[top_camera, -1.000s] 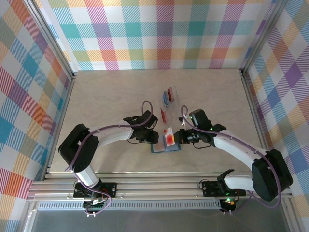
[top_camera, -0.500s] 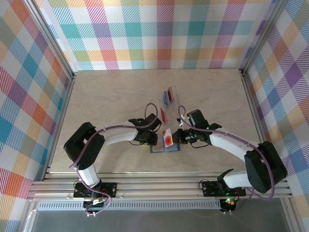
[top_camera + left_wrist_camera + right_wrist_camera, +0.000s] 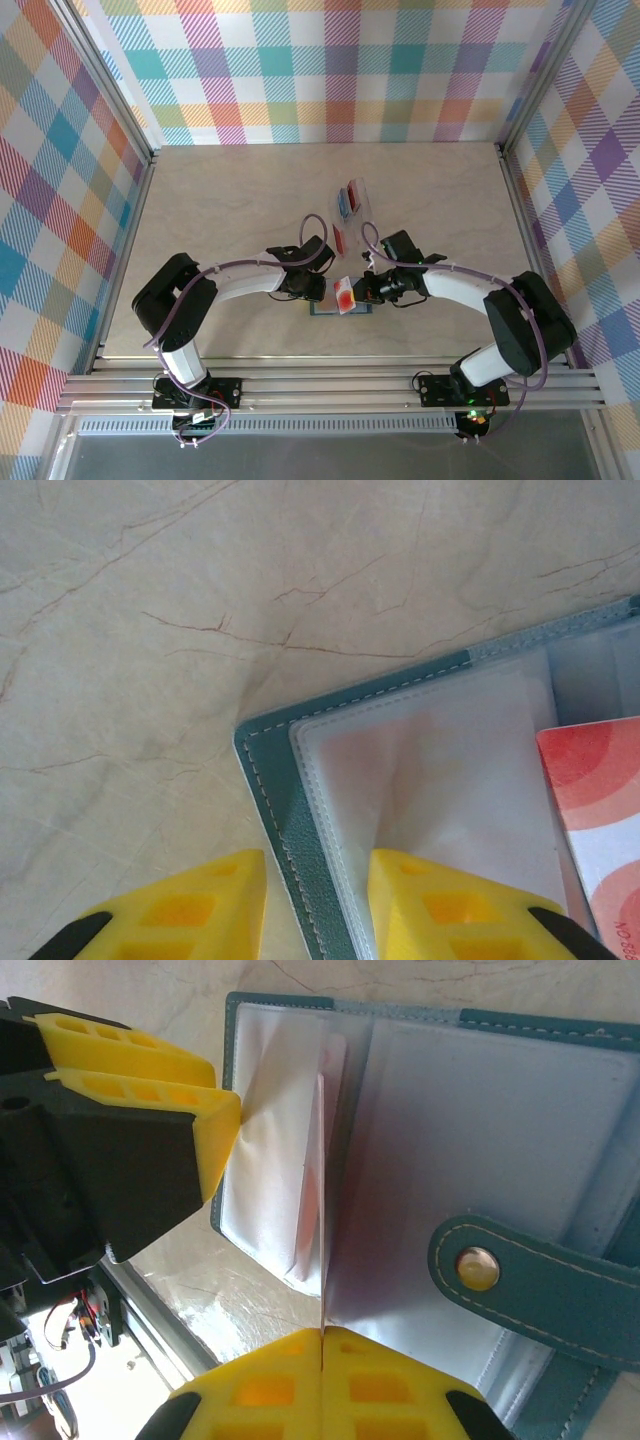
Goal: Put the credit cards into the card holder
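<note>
Now the right tool (image 3: 322, 1338), pinching the red credit card (image 3: 598, 800), has shifted it toward the left tool (image 3: 317, 878), which is narrower yet spread astride the open card holder (image 3: 268, 770), by the near edge of the table (image 3: 250, 200).

The teal card holder (image 3: 328, 309) lies open and flat on the surface, low in the centre of the top view, clear sleeves upward. A red-and-white card (image 3: 345, 292) stands tilted on edge at its fold. Higher up, a red card (image 3: 338, 238) and a blue card (image 3: 345, 203) stand on edge in a clear rack.
</note>
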Robot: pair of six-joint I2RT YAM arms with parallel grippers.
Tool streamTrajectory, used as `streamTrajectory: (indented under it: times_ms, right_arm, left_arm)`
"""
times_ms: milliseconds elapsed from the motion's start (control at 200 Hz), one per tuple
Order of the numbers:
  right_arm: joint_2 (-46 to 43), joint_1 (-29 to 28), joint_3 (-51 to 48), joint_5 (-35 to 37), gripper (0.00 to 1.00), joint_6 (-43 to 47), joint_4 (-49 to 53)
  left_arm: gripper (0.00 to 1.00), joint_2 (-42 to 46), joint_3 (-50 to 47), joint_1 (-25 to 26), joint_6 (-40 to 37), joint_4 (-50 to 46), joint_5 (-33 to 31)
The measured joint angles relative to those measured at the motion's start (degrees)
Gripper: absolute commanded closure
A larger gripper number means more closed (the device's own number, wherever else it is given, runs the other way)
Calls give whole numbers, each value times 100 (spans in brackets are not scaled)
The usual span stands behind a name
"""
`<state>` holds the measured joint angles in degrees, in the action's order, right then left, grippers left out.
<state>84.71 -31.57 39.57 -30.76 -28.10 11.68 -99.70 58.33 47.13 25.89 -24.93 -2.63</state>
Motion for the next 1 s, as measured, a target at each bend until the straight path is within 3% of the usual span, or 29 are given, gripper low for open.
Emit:
streamTrajectory:
  times_ms: [1000]
  right_arm:
    - [590,0,107,-293,100,-564,-579]
  left_arm:
    - [70,42,-94,0,66,177,55]
